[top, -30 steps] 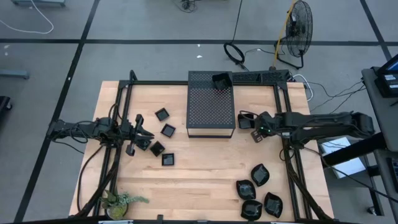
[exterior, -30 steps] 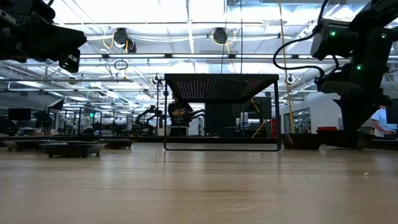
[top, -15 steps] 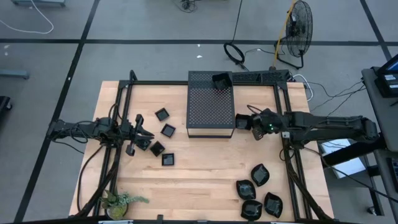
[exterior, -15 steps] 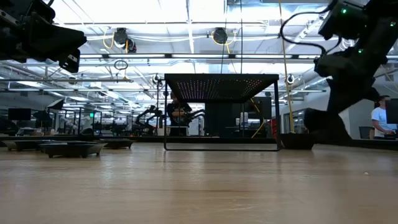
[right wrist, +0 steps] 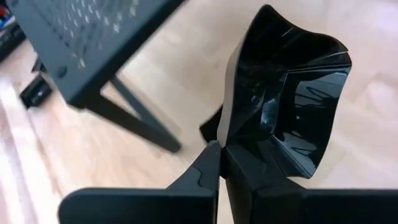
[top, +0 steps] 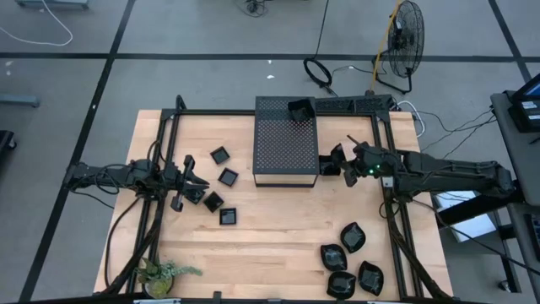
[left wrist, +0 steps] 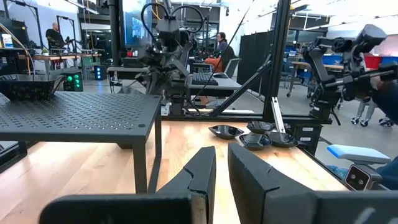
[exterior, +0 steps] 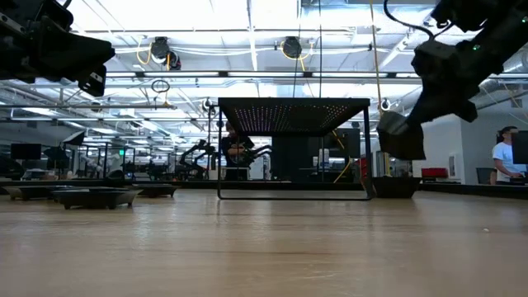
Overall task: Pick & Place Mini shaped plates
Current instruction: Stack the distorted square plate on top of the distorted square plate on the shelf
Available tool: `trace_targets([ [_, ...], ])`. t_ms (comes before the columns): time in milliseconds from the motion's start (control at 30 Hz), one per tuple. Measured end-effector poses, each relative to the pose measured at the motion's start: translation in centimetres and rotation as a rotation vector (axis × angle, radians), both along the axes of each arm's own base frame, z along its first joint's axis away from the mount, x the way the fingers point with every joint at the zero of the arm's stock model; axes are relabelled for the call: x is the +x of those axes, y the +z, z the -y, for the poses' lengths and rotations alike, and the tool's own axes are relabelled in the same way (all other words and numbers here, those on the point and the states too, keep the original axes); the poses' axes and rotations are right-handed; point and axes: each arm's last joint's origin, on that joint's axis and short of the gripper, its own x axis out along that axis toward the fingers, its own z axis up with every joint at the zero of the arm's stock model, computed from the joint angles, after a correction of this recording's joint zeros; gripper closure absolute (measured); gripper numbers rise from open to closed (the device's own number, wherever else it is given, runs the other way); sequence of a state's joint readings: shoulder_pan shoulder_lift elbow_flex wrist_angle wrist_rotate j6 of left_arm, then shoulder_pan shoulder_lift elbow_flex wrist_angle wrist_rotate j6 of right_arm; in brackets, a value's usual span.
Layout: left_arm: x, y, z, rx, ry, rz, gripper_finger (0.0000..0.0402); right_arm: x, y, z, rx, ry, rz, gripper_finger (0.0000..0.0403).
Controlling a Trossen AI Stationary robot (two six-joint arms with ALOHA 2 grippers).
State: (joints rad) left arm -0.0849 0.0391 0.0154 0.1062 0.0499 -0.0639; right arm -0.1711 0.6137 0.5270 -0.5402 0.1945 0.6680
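I've got my right end effector clamped on an angular plate, lifted; next, carry it over the perforated box alongside.

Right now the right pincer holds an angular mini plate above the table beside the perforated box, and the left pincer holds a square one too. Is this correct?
Not quite. The left pincer holds nothing: the left wrist view shows its fingers nearly shut with no plate between them. The right pincer does hold an angular mini plate lifted beside the perforated box.
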Motion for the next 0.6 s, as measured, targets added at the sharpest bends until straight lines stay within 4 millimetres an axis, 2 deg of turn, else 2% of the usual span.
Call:
trace_targets([
  [267,0.0,0.0,0.0,0.000,0.000,0.000,0.0355,0.7,1.7,0.6,-0.272,-0.050,0.098,0.0397],
  [600,0.0,0.0,0.0,0.000,0.000,0.000,0.0355,2.3,5.3,1.5,-0.610,-0.081,0.312,0.0397],
])
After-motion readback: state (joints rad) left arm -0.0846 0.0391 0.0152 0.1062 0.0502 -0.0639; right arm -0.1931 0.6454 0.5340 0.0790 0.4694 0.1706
